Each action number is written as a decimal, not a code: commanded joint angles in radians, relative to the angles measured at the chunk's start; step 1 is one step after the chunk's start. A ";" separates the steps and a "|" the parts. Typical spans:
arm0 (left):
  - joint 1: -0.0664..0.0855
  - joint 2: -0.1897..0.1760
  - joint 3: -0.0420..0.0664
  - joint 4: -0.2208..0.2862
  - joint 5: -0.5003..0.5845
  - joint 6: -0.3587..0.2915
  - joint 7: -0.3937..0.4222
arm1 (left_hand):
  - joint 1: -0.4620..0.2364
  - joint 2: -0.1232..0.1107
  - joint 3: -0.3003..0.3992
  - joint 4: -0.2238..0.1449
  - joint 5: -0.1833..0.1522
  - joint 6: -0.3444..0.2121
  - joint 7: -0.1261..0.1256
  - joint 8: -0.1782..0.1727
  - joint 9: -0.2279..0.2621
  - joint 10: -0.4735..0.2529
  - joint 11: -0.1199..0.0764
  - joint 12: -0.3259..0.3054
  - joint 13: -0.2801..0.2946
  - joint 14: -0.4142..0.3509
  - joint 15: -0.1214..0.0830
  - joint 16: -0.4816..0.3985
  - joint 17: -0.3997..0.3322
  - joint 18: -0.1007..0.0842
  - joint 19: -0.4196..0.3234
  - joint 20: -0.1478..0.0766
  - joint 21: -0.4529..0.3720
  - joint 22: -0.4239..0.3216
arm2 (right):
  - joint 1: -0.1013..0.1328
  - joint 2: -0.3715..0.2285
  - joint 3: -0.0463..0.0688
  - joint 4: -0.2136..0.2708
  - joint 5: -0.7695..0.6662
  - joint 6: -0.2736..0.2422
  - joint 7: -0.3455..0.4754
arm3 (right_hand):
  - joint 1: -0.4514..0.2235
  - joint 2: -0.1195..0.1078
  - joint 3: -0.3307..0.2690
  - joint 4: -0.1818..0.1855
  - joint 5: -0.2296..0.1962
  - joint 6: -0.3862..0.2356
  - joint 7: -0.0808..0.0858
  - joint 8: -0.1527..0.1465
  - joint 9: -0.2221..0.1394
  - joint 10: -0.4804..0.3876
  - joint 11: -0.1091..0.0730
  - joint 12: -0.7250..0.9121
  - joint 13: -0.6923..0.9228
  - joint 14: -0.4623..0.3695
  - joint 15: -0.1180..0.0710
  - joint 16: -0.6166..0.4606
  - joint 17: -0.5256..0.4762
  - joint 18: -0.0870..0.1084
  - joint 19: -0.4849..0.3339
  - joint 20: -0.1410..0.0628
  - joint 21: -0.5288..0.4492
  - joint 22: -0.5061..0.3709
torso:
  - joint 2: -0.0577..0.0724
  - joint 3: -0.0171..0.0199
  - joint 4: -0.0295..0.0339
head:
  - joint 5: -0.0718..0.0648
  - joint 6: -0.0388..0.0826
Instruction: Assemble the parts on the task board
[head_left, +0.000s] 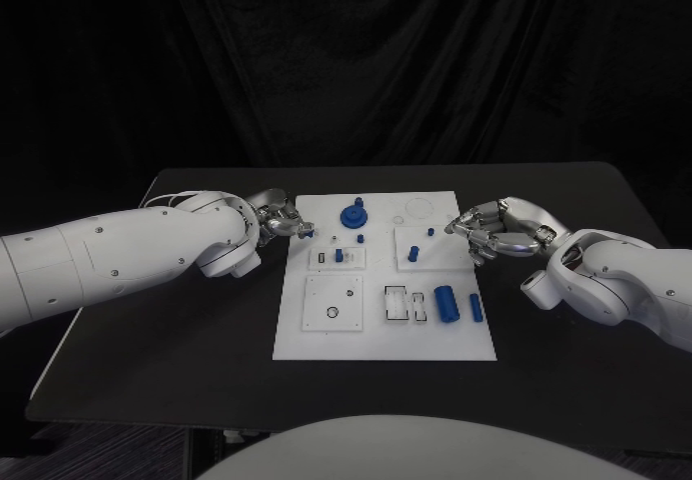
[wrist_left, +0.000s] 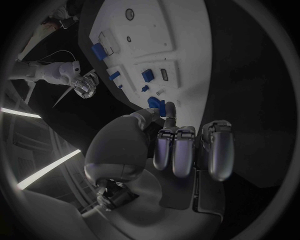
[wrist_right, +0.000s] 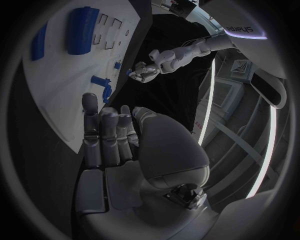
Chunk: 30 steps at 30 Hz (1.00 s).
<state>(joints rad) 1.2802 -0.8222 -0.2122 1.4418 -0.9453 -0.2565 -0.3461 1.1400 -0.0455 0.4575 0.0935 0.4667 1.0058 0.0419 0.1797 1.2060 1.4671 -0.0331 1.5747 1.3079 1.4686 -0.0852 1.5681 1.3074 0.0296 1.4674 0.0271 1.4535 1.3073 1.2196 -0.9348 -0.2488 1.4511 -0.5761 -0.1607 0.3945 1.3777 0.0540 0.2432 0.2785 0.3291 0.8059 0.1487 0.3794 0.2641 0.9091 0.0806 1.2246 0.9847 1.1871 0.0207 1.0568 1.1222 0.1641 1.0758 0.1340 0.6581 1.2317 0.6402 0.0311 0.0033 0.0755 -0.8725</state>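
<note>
Now we hold our left hand (head_left: 278, 222) with fingers curled around a small blue part (wrist_left: 155, 104) at the task board's (head_left: 384, 335) left edge, while our right hand (head_left: 490, 230) hovers empty and loosely spread beside the right edge.

Robot lab, black curtain (head_left: 433, 80), black table (head_left: 173, 340)

matt white task board (head_left: 462, 340), matt black table (head_left: 173, 360), metallic hands.
</note>
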 joint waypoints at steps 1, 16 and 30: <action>-0.012 0.002 0.001 0.005 0.002 -0.051 0.025 | -0.006 0.005 0.067 -0.061 -0.008 0.000 -0.004 0.004 0.002 0.104 -0.004 -0.004 0.263 0.102 -0.003 0.003 0.263 0.010 0.025 -0.003 -0.008 0.165 | -0.002 -0.002 0.001 0.004 0.002 0.001 -0.014 | 0.001 0.006 0.005 0.003 0.002 -0.005 -0.002 0.006 -0.001 -0.007 -0.002 -0.003 -0.001 -0.005 0.001 -0.004 -0.001 0.012 0.000 -0.003 -0.003 -0.001 | 0.001 -0.0009 0.0011 | 0.005 0.000; -0.064 0.026 0.001 -0.003 -0.034 -0.034 0.007 | -0.021 0.012 0.069 -0.053 -0.044 -0.001 -0.005 0.007 0.008 0.104 -0.004 -0.004 0.263 0.102 -0.004 0.003 0.263 0.010 0.027 -0.004 -0.008 0.167 | -0.002 -0.002 0.001 0.003 0.002 0.000 -0.013 | 0.001 0.005 0.005 0.004 0.001 -0.004 -0.002 0.007 -0.001 -0.007 -0.001 -0.002 -0.001 -0.006 0.002 -0.004 -0.002 0.012 -0.001 -0.003 -0.005 -0.001 | 0.000 0.0002 -0.0015 | 0.008 0.000; -0.084 0.026 0.001 0.007 -0.035 -0.024 0.003 | -0.028 0.014 0.067 -0.048 -0.053 0.001 -0.006 0.008 0.009 0.104 -0.005 -0.004 0.263 0.102 -0.004 0.003 0.263 0.009 0.028 -0.004 -0.007 0.168 | -0.002 -0.001 0.001 0.000 0.002 0.001 -0.011 | 0.000 0.004 0.005 0.004 0.001 -0.004 -0.002 0.008 -0.001 -0.007 -0.001 -0.002 -0.001 -0.007 0.002 -0.004 -0.002 0.012 -0.001 -0.003 -0.005 -0.001 | -0.001 0.0003 -0.0010 | 0.006 0.000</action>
<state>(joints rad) 1.1979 -0.7964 -0.2118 1.4445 -0.9757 -0.2882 -0.3463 1.1124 -0.0415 0.4881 0.0743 0.4181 1.0045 0.0429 0.1837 1.2141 1.4671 -0.0331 1.5748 1.3077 1.4686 -0.0853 1.5681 1.3074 0.0296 1.4674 0.0270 1.4496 1.3079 1.2196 -0.9355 -0.2488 1.4508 -0.5761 -0.1609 0.3935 1.3778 0.0539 0.2432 0.2785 0.3290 0.8059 0.1487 0.3835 0.2643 0.9092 0.0806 1.2246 0.9849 1.1871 0.0207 1.0569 1.1211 0.1641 1.0758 0.1340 0.6582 1.2318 0.6402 0.0305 0.0009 0.0834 -0.8725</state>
